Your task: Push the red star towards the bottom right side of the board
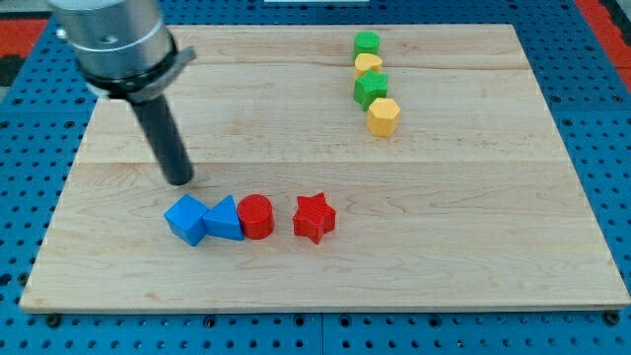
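Observation:
The red star (pixel 315 217) lies on the wooden board (pixel 444 237), a little below its middle. My tip (pixel 179 180) rests on the board at the view's left, well to the left of the star and slightly above it. A row of blocks runs left from the star: a red cylinder (pixel 256 216), a blue triangle (pixel 225 219) and a blue cube (pixel 185 219). My tip is just above the blue cube, apart from it.
At the view's top right a line of blocks runs downward: a green cylinder (pixel 367 43), a yellow block (pixel 368 65), a green star (pixel 371 89) and a yellow hexagon (pixel 384 116). A blue pegboard (pixel 601 118) surrounds the board.

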Motion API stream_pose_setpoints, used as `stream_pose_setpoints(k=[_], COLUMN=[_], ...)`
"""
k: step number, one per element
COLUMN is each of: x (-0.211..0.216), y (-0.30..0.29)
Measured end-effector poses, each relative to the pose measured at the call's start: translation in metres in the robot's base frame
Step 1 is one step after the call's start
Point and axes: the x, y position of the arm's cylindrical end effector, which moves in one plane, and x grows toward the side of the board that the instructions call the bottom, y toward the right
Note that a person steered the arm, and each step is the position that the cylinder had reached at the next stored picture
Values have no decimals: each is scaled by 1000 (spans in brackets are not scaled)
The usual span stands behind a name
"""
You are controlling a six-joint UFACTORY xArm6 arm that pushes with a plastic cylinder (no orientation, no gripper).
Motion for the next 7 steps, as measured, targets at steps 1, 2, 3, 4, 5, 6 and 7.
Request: stream_pose_setpoints(k=[1, 2, 3, 4, 5, 6, 7], x=[0, 12, 83, 107, 104, 102, 102], y=[85, 184, 261, 227, 134, 96, 92])
